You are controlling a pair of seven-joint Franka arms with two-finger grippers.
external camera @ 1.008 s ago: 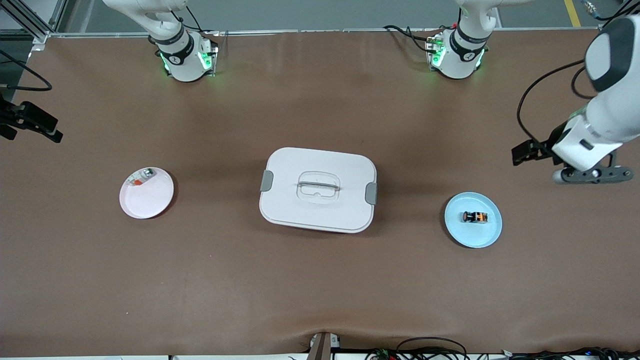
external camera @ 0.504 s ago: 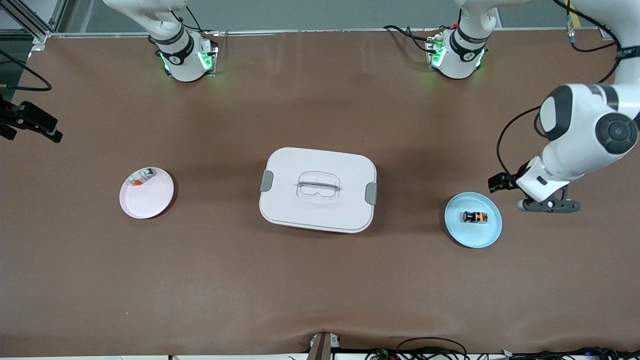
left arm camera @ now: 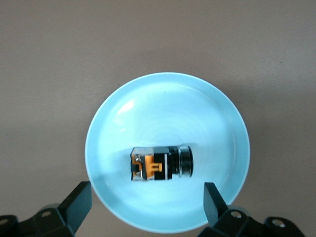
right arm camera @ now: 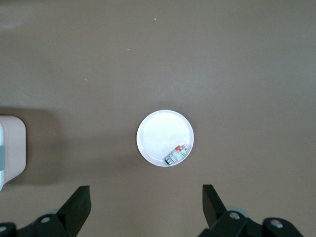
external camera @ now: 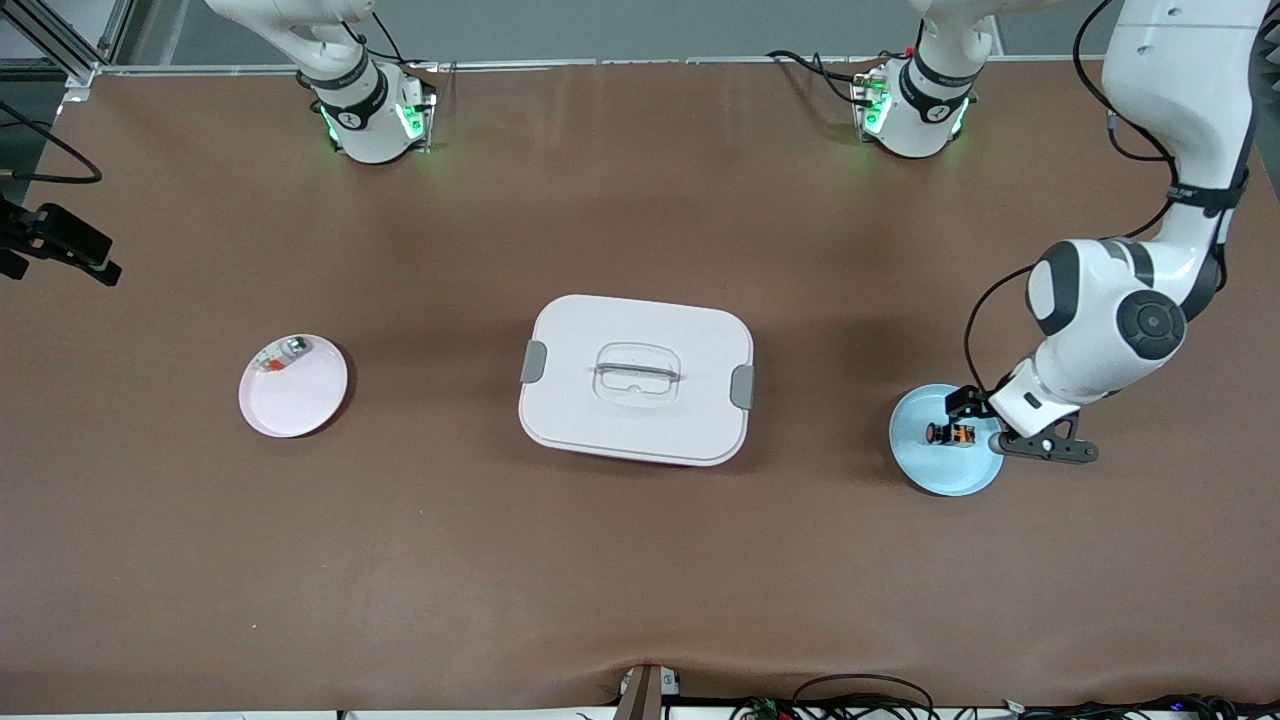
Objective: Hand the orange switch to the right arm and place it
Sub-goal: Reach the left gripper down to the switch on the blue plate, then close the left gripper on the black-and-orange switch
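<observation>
Left gripper (left arm camera: 143, 205), fingers spread above the stubby black-and-orange switch (left arm camera: 160, 164) on the pale blue round plate (left arm camera: 148, 98) at lower right, should descend centred across its body; right gripper (right arm camera: 143, 207), likewise spread, waits.

No text, label, brand, number or sign can be read anywhere in these views. The two robot bases (external camera: 372, 110) at the far edge of the table carry small dark marks on their collars, but these are too small to make out as letters. The orange switch (left arm camera: 160, 164) shows no legible marking on its body, and neither does the white lidded box (external camera: 636, 378) at the middle of the table.
</observation>
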